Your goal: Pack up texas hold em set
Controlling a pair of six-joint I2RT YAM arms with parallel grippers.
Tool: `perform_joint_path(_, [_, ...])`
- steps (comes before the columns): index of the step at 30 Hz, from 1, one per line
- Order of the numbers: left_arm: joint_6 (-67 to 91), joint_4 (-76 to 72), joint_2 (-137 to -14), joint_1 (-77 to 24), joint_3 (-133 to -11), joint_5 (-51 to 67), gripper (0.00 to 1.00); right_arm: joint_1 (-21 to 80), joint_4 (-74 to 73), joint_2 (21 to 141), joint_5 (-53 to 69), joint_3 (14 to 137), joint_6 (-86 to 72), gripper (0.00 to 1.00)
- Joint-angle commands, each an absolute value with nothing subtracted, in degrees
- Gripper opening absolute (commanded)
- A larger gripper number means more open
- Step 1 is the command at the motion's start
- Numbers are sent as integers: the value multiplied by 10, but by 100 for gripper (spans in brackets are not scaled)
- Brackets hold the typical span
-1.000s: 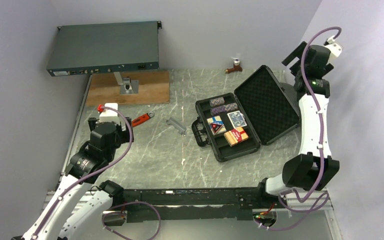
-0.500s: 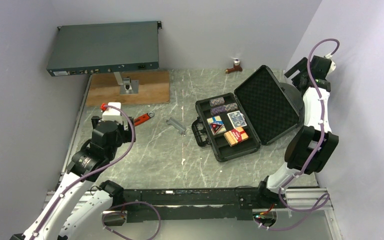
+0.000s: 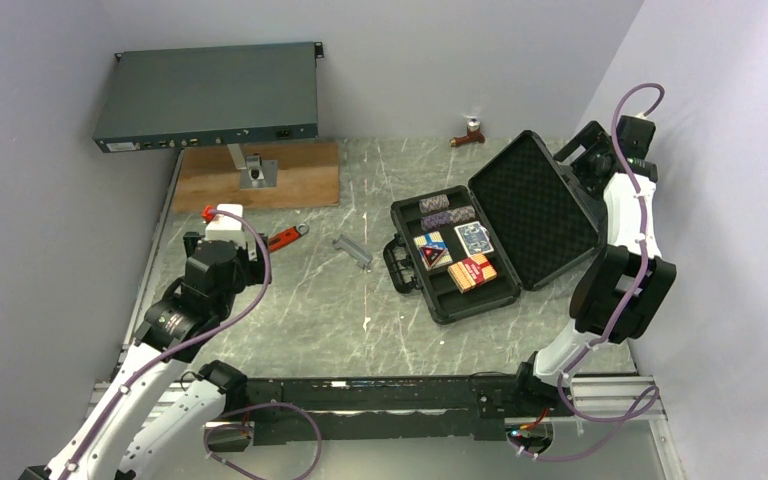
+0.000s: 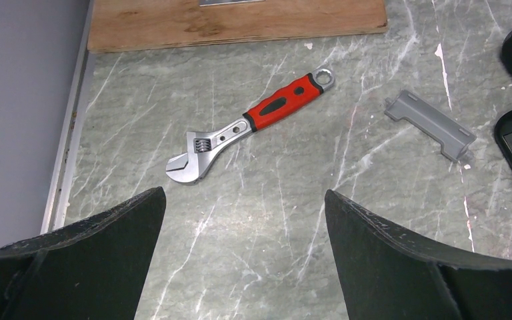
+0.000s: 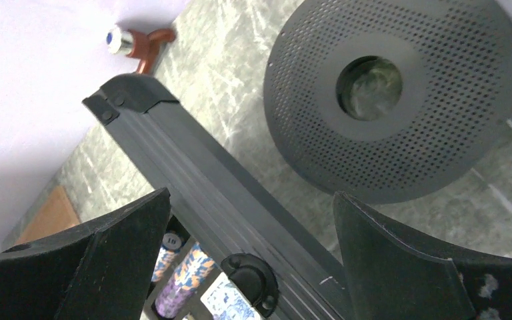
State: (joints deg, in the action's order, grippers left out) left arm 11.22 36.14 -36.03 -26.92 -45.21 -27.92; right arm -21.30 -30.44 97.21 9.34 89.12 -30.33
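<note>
The black case (image 3: 457,292) lies open at centre right, its foam-lined lid (image 3: 535,208) tilted back. In its slots are grey chip stacks (image 3: 447,210), a blue card box (image 3: 473,238), a blue-yellow box with a red triangle (image 3: 432,250) and a red-orange box (image 3: 472,271). My right gripper (image 3: 588,160) hangs open above the lid's back edge. In the right wrist view the lid's ribbed outer shell (image 5: 193,153) runs between the spread fingers (image 5: 251,193) without touching them, and the chips (image 5: 180,273) show below. My left gripper (image 4: 245,193) is open and holds nothing, over bare table at the left.
A red-handled wrench (image 4: 253,123) and a grey bracket (image 4: 430,125) lie ahead of the left gripper. A dark perforated spool (image 5: 440,100) sits behind the lid near the right wall. A brown-handled tool (image 3: 468,133), a wooden board (image 3: 256,175) and a rack unit (image 3: 208,95) stand at the back.
My right arm has folded and its wrist has dropped down and slightly left toward the lid's back edge. The left arm has barely shifted. Both grippers stay open.
</note>
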Motion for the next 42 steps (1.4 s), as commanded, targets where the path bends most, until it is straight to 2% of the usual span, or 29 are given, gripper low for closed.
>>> perform_joint_path(1, [108, 348, -352, -268, -457, -289, 96, -216, -305, 966, 146, 893, -314, 94])
perform_joint_path(8, [108, 350, -353, -268, -459, -290, 96, -214, -324, 972, 203, 895, -306, 94])
perform_joint_path(20, [109, 351, -349, -268, -459, -291, 96, -187, -304, 908, 289, 868, -323, 93])
perform_joint_path(42, [110, 350, -336, -268, -457, -291, 96, -67, -343, 907, 230, 881, -291, 93])
